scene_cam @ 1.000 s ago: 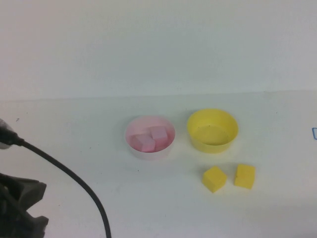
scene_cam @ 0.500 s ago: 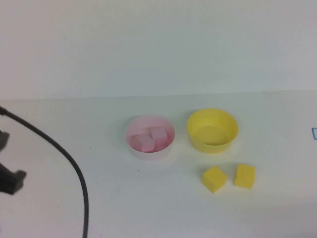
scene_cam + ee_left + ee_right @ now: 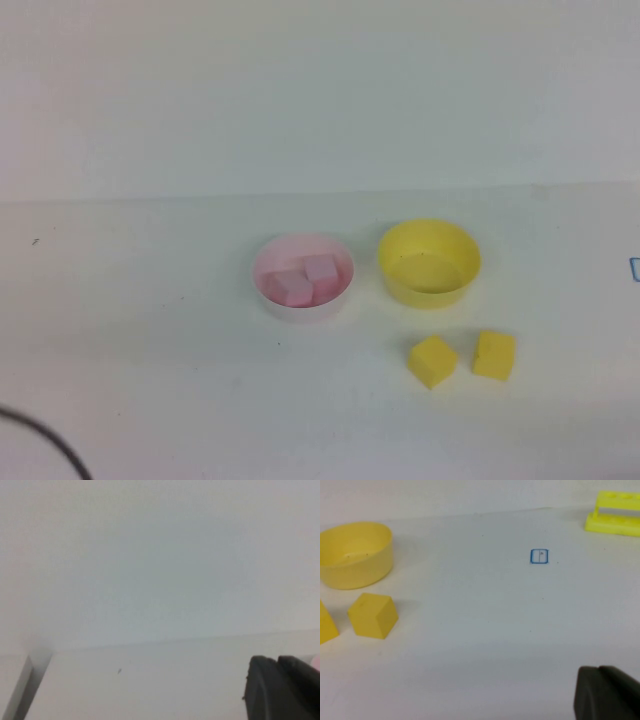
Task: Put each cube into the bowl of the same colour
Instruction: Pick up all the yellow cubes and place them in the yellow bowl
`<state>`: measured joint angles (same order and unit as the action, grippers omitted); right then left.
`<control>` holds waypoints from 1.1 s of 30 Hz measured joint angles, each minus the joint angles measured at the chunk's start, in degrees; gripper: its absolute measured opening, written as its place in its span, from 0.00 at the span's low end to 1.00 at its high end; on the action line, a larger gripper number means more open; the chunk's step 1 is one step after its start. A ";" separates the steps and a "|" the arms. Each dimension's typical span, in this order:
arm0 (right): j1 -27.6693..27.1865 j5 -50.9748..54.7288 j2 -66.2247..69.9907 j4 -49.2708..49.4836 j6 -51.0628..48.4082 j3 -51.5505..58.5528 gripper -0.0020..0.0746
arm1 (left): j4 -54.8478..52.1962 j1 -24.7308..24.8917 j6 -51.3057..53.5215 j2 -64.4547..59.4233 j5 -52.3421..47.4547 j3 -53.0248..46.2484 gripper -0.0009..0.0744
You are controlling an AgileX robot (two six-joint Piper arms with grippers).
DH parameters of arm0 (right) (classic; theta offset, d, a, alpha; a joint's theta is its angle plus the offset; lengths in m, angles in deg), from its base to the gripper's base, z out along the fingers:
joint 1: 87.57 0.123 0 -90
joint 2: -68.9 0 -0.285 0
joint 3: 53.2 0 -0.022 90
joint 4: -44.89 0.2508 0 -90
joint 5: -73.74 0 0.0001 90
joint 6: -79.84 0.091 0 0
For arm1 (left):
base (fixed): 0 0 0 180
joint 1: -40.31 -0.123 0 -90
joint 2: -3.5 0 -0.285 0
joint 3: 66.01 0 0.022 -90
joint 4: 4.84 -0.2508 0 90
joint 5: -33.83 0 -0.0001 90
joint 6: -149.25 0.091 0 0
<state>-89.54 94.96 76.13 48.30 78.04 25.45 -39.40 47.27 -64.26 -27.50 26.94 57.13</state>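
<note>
The pale pink bowl (image 3: 302, 262) holds both pink cubes (image 3: 290, 288) (image 3: 322, 270). The bright yellow bowl (image 3: 429, 262) stands to its right and looks empty. Two yellow cubes (image 3: 432, 360) (image 3: 494, 354) lie on the table just in front of it. The right wrist view also shows the yellow bowl (image 3: 355, 555), one whole yellow cube (image 3: 372, 615) and the edge of the other (image 3: 325, 625). Neither gripper shows in the high view. My left gripper (image 3: 277, 659) is shut and empty over bare table. My right gripper (image 3: 598, 669) is shut and empty, well off from the yellow cubes.
A black cable (image 3: 45, 440) curls at the front left corner of the high view. A yellow rack (image 3: 615, 515) and a small blue square mark (image 3: 539, 556) show on the table in the right wrist view. The table's back edge meets a white wall.
My left arm and its cable have drawn back out of the high view at the lower left, leaving only a bit of cable. Bowls and cubes have not moved.
</note>
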 joint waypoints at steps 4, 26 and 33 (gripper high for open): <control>0.00 0.00 0.00 0.00 0.00 0.00 0.02 | 0.00 -4.13 -3.13 10.04 0.00 -10.59 0.01; 0.00 0.00 0.00 0.00 0.00 0.00 0.02 | 3.44 -6.06 -1.82 21.93 -6.95 -22.62 0.01; 0.00 0.00 0.00 0.08 0.00 0.00 0.02 | 23.25 -5.78 27.30 22.56 -11.50 -22.62 0.01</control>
<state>-89.54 94.96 76.13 48.38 78.04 25.45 -16.15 41.48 -36.96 -4.94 15.44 34.50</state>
